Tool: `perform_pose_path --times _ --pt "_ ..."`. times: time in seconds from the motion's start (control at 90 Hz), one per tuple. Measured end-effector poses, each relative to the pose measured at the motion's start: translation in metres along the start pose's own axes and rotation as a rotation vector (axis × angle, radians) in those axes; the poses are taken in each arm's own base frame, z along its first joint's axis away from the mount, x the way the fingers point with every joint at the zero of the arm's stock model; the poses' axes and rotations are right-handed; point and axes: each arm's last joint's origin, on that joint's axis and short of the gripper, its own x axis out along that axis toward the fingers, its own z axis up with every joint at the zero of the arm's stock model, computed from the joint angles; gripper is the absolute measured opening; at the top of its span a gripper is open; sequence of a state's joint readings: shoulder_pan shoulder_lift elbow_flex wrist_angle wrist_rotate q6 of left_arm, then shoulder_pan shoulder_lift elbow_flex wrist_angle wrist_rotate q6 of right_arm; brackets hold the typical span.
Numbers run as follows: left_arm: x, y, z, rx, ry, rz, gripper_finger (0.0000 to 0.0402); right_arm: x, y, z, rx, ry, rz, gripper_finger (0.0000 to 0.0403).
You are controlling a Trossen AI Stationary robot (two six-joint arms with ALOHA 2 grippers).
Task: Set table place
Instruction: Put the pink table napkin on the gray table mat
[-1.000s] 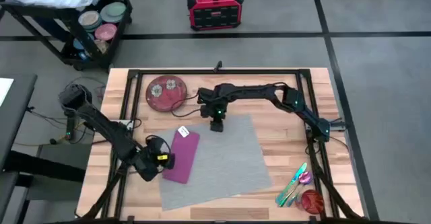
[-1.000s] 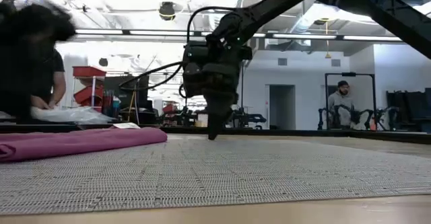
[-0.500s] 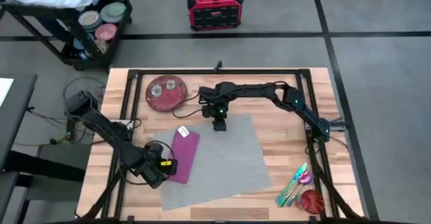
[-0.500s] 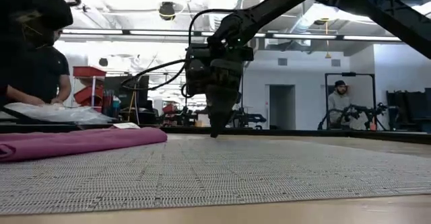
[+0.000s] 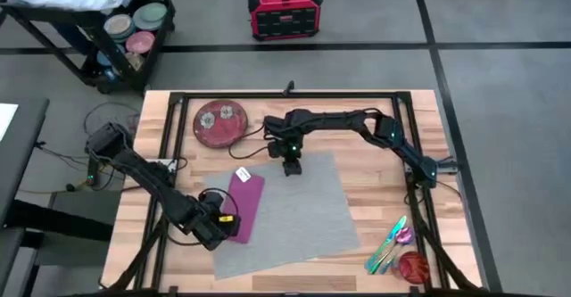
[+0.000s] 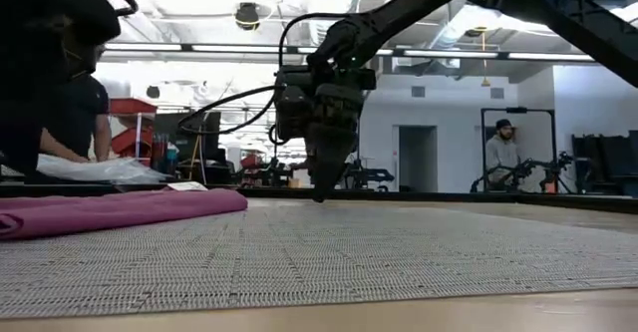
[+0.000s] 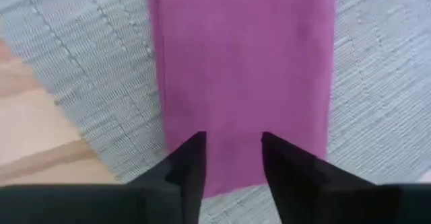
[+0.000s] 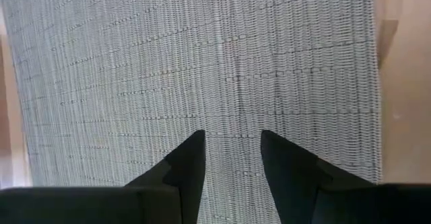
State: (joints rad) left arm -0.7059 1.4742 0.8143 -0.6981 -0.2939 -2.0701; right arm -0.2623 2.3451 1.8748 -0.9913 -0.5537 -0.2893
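Left gripper (image 5: pixel 217 229) has slid back along the napkin (image 5: pixel 243 206) since a sec ago, from beside its mid-length to the near short end; right arm barely shifted. In the left wrist view its fingers (image 7: pixel 190 162) stand narrowly apart w/ nothing between them, hovering over the purple cloth's edge, probably lining up to pinch or straighten it. Napkin lies lengthwise on the left part of the placemat (image 5: pixel 299 208), which sits skewed on the table (image 5: pixel 375 177), so squaring up likely comes first. Right gripper (image 5: pixel 291 165) hangs at the mat's far edge, fingers a bit apart and empty, tips near the weave, maybe to pin or tug that edge. Plate (image 5: pixel 220 123) waits at far left, cutlery (image 5: pixel 390 243) near right, both off the mat.
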Motion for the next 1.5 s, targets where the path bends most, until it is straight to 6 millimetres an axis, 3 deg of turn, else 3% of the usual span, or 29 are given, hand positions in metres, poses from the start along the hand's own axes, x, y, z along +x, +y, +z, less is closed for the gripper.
perform_pose_path --times 0.167,0.367,0.644,0.956,1.5 --pt "0.0 0.01 0.006 -0.051 -0.048 0.108 0.0159 0.0 0.0 0.0 0.0 0.0 0.001 0.013" --pt "0.004 -0.001 -0.001 -0.046 0.011 0.018 0.016 0.0 0.0 0.0 -0.001 0.0 0.0 0.013" --pt "0.022 -0.001 -0.007 -0.078 -0.004 0.06 0.016 0.0 0.0 0.0 0.0 0.0 0.001 0.013" --pt "0.008 0.003 -0.001 -0.116 0.015 0.084 0.016 0.0 0.0 0.0 0.0 0.001 0.001 0.013" --pt "0.024 0.001 -0.006 -0.12 -0.004 0.103 0.016 0.0 0.0 0.0 0.0 0.001 0.002 0.013"
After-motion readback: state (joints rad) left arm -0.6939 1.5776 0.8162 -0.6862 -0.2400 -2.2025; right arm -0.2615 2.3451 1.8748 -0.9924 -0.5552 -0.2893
